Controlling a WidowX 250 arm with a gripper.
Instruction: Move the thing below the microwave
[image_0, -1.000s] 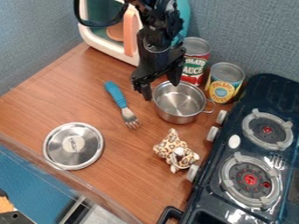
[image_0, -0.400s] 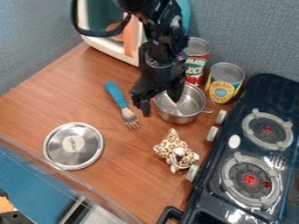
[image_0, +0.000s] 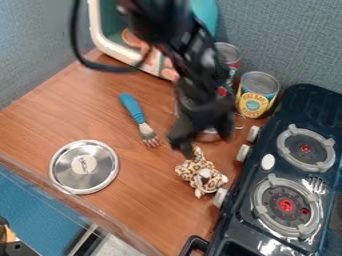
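Metal, cloth, plastic & wood-grain.
Lid (image_0: 65, 175): metal, glossy; ctr. (image_0: 100, 120): wood-grain, smooth; plush toy (image_0: 192, 171): cloth; fork (image_0: 146, 131): metal, plastic hdl. (image_0: 132, 106); stove (image_0: 290, 109): glossy.

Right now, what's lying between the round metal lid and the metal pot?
In the camera view, a blue-handled fork lies between the lid and the pot, on the wood counter; the gripper hangs in front of the pot.

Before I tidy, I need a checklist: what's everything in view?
Microwave: 1, white and teal, top left
Cans: 2, red and yellow labels, upper right
Pot: 1, silver, centre
Fork: 1, blue and silver, centre left
Lid: 1, silver, left
Spotted toy: 1, tan, lower centre
Stove: 1, black, right
Counter: 1, brown, middle
Walls: 2, blue-grey, top
Surface: 1, blue, lower left
Cable: 1, black, top left
Arm: 1, black, top
Gripper: 1, black, centre, fingers apart
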